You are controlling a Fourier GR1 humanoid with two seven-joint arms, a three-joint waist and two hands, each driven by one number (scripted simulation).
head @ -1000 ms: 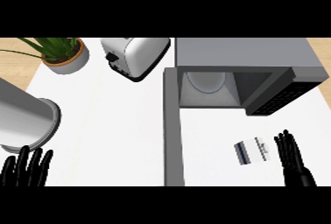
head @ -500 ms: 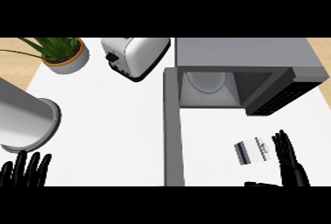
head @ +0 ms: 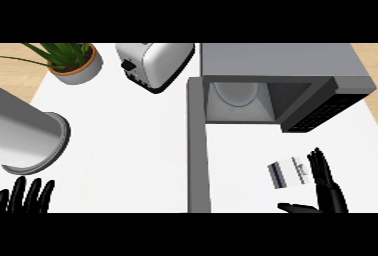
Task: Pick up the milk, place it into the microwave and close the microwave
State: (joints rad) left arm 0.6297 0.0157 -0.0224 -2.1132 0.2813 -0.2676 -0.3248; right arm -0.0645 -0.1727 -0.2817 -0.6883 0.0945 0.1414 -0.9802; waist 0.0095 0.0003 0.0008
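Observation:
The milk carton (head: 287,172), white with a dark blue stripe, lies on the counter in front of the microwave (head: 280,80). The microwave stands open, its door (head: 197,150) swung out toward me as a long grey slab, and a white turntable shows inside. My right hand (head: 326,186) is open just right of the carton, fingers straight and pointing away, thumb stretched left below the carton. Whether the fingers touch the carton I cannot tell. My left hand (head: 26,197) rests open at the lower left edge, fingers up.
A large metal pot (head: 29,135) lies at the left. A toaster (head: 153,64) stands left of the microwave, and a potted plant (head: 74,62) sits at the back left. The open door divides the counter between my hands.
My right hand has risen slightly and closed in on the carton, with the thumb spreading out to the left. The left hand has sunk a little toward the lower edge.

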